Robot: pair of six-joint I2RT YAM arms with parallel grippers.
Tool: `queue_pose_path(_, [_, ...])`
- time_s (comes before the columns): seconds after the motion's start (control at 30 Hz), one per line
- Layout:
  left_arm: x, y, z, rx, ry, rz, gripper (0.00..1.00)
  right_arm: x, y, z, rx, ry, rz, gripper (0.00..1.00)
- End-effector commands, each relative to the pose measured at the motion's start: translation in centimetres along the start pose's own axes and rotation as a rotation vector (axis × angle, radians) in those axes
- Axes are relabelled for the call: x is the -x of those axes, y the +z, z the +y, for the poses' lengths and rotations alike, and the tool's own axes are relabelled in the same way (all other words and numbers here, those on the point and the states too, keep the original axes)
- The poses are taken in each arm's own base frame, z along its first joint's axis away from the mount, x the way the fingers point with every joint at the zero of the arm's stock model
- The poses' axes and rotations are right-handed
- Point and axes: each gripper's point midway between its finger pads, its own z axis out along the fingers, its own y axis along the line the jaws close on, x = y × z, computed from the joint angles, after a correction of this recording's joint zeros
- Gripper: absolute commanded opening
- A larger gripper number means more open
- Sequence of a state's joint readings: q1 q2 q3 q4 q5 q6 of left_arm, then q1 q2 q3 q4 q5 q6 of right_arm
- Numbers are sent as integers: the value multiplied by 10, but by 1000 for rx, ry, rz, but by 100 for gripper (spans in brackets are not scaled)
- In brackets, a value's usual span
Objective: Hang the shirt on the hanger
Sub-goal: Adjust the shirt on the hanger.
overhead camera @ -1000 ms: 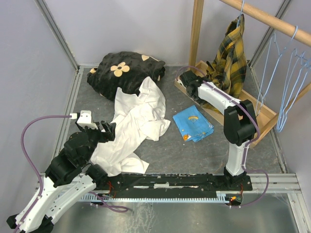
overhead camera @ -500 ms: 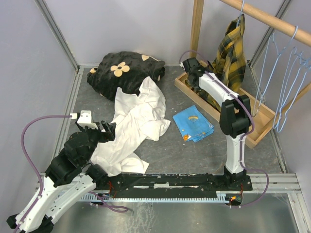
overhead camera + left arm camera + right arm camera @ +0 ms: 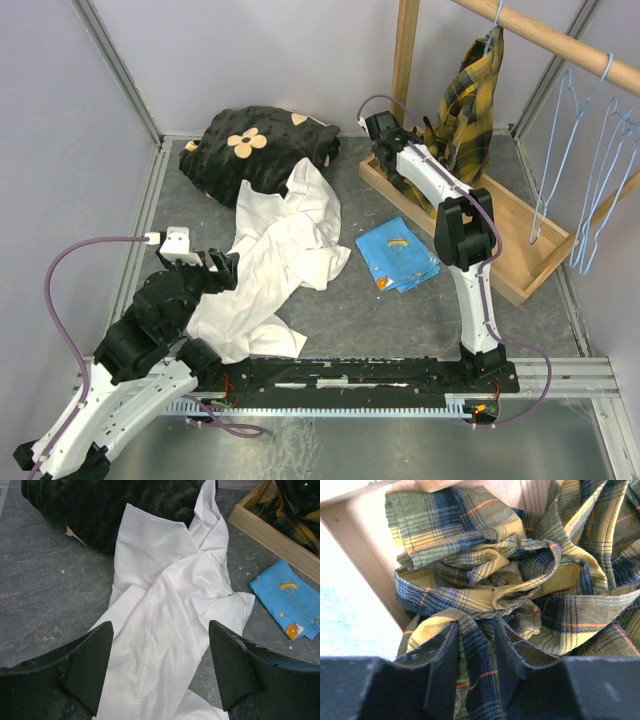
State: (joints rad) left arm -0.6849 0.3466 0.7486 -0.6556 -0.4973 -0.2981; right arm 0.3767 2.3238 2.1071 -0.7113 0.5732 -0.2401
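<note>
The yellow-and-black plaid shirt [image 3: 470, 100] hangs bunched from a pale-blue hanger hook [image 3: 497, 14] on the wooden rail, and its lower part falls into the wooden tray. My right gripper [image 3: 408, 135] reaches into that lower part. In the right wrist view its fingers stand close together on a fold of the shirt [image 3: 495, 565], which fills the gap at the gripper [image 3: 476, 625]. My left gripper [image 3: 215, 265] stays raised at the left. It is wide open over the white garment, with nothing between its fingers [image 3: 160, 630].
Several spare pale-blue hangers [image 3: 600, 140] hang on the rail [image 3: 560, 40] at the right. A wooden tray [image 3: 520, 270] lies under the rail beside the upright post [image 3: 405, 60]. The table carries a white garment [image 3: 285, 240], a black flowered cloth [image 3: 260, 140] and a folded blue cloth [image 3: 397, 255].
My right arm has stretched back from the tray's middle to the shirt's lower left part. The shirt hangs narrower and more gathered. The left arm has not moved.
</note>
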Motion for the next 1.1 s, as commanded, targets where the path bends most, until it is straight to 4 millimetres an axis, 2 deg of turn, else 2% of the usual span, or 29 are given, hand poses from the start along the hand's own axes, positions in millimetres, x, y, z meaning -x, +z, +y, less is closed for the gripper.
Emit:
queue_pose_path(0.0, [10, 3, -2, 9, -43, -33, 83, 36, -44, -20, 13, 67, -155, 46])
queue_pose_path(0.13, [9, 3, -3, 5, -40, -30, 83, 60, -96, -19, 1, -46, -254, 60])
queue_pose_path(0.23, [10, 2, -2, 6, -43, -35, 83, 72, -136, -3, -5, -111, -309, 65])
queue_pose_path(0.4, [12, 0, -1, 7, -53, -49, 83, 68, -208, 31, 27, -142, -408, 69])
queue_pose_path(0.53, [12, 0, -2, -1, -50, -45, 83, 60, -278, 33, 60, -92, -507, 70])
queue_pose_path(0.63, [12, 0, -2, 0, -48, -45, 83, 52, -329, 6, 22, -31, -579, 71])
queue_pose_path(0.7, [12, 0, -2, 0, -51, -47, 83, 41, -359, -32, -31, 49, -604, 69])
queue_pose_path(0.8, [13, 0, -1, 4, -52, -49, 83, 15, -389, -91, -133, 189, -612, 69])
queue_pose_path(0.9, [13, 0, 0, 8, -53, -50, 83, -12, -409, -138, -231, 340, -607, 77])
queue_pose_path(1.0, [13, 0, -1, 7, -52, -48, 83, -25, -414, -156, -241, 472, -620, 80])
queue_pose_path(1.07, [13, 0, -2, 3, -52, -46, 83, -27, -404, -163, -239, 529, -603, 80])
